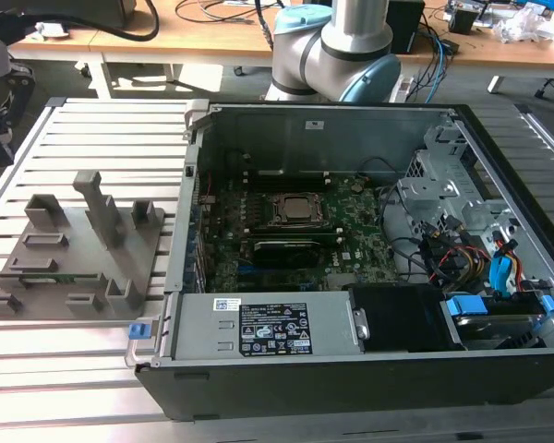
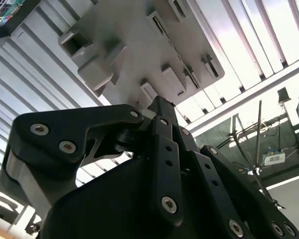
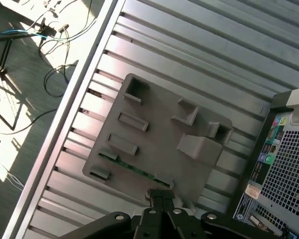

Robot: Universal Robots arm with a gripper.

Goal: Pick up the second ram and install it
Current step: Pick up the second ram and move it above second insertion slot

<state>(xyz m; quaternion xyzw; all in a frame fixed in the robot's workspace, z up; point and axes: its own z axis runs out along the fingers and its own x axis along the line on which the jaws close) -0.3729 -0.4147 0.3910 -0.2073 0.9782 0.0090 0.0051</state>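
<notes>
Poised over a slatted aluminium table (image 1: 83,369), a black gripper (image 3: 162,195) above the grey holder tray (image 3: 154,144) — fingertips pressed together in both wrist views, nothing caught between them.

The second ram (image 3: 134,169), a thin green stick, seated in a slot of the tray, parallel to one long edge and just inside it. In the first wrist view, one end of the stick close by the gripper's closed tips; contact or a gap between them impossible to judge.

In the exterior view, the same stick (image 1: 54,275) near the tray's edge closest to the camera, toward the corner at the exterior view's left. Raised grey blocks and posts across the rest of the tray.

Tray set flat on the table just beside an open computer case (image 1: 314,125), at the exterior view's left of it. Inside the case, a green motherboard (image 1: 355,231) with the CPU socket (image 1: 295,210) near its middle — a tangle of coloured cables (image 1: 462,258) and a blue-tabbed drive (image 1: 466,309) toward the corner at the exterior view's right.

Behind the case's far wall, the pale grey and blue joints of the robot arm (image 1: 337,41). Beyond, wooden desks (image 1: 212,32) strewn with loose wiring.
</notes>
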